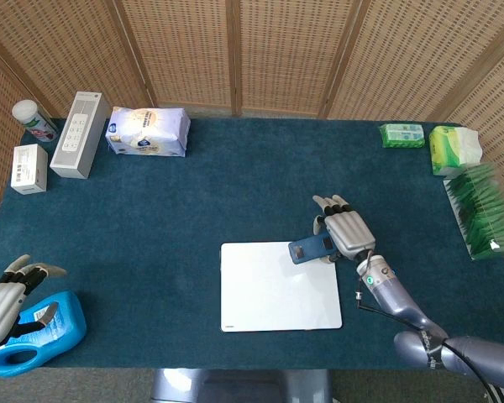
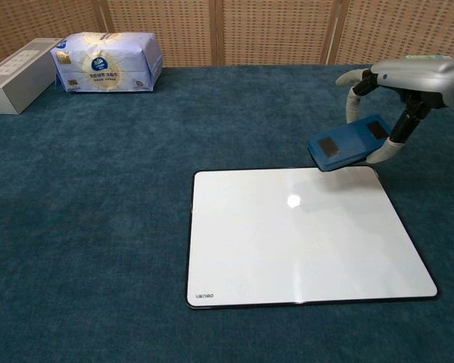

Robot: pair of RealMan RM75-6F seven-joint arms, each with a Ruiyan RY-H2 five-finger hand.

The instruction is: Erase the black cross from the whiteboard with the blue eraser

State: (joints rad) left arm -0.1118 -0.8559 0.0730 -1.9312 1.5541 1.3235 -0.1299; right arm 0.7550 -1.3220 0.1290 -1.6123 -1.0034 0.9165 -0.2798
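Observation:
The whiteboard (image 1: 277, 290) (image 2: 303, 242) lies flat near the table's front edge, and its surface shows plain white with no black mark visible. My right hand (image 1: 346, 231) (image 2: 397, 91) holds the blue eraser (image 1: 311, 249) (image 2: 346, 142) lifted in the air over the board's far right corner. My left hand (image 1: 4, 298) hovers at the front left of the table with fingers spread, holding nothing; the chest view does not show it.
A blue bottle (image 1: 34, 332) lies just under my left hand. Along the far left stand a white box (image 1: 29, 168), a grey box (image 1: 80, 134) (image 2: 19, 66) and a tissue pack (image 1: 147, 132) (image 2: 106, 60). Green packs (image 1: 401, 135) (image 1: 454, 149) sit at the far right.

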